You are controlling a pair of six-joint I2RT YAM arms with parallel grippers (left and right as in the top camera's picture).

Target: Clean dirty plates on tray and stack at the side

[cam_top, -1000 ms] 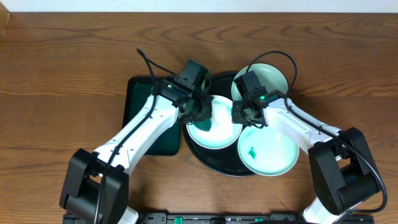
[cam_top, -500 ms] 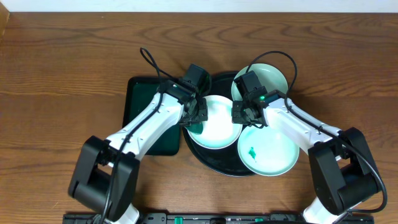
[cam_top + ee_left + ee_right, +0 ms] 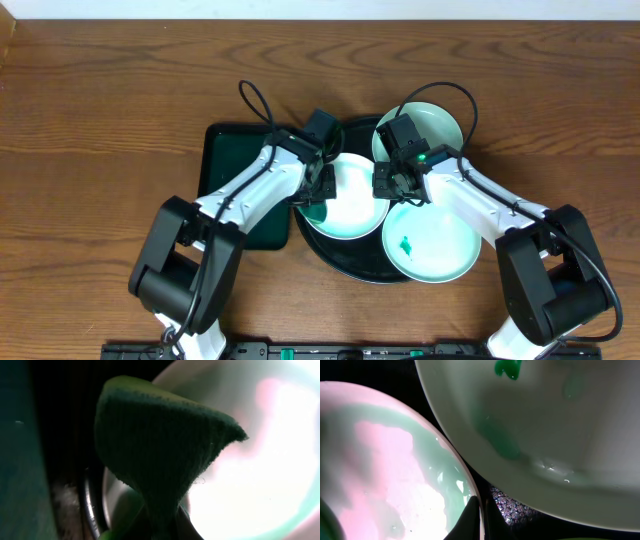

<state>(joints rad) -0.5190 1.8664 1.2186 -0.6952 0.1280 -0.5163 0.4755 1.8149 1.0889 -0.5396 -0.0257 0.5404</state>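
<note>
Three white plates lie on the round black tray (image 3: 345, 258). The middle plate (image 3: 350, 205) is held by its right rim in my shut right gripper (image 3: 388, 186); the right wrist view shows that rim (image 3: 470, 490) pinched between the fingers (image 3: 481, 522). My left gripper (image 3: 318, 186) is shut on a dark green sponge (image 3: 160, 445), which rests at this plate's left edge (image 3: 250, 475). The front plate (image 3: 435, 248) carries a small green smear (image 3: 405, 243), also seen in the right wrist view (image 3: 507, 367). The back plate (image 3: 430, 125) lies behind my right wrist.
A smaller rectangular dark green tray (image 3: 235, 185) sits left of the black tray, under my left forearm. Bare wooden table (image 3: 100, 120) surrounds both trays. The tray's black rim (image 3: 92, 505) runs just left of the sponge.
My left arm has swung its elbow to the right and the sponge has shifted slightly along the middle plate's left side. The right arm and the plates have not moved.
</note>
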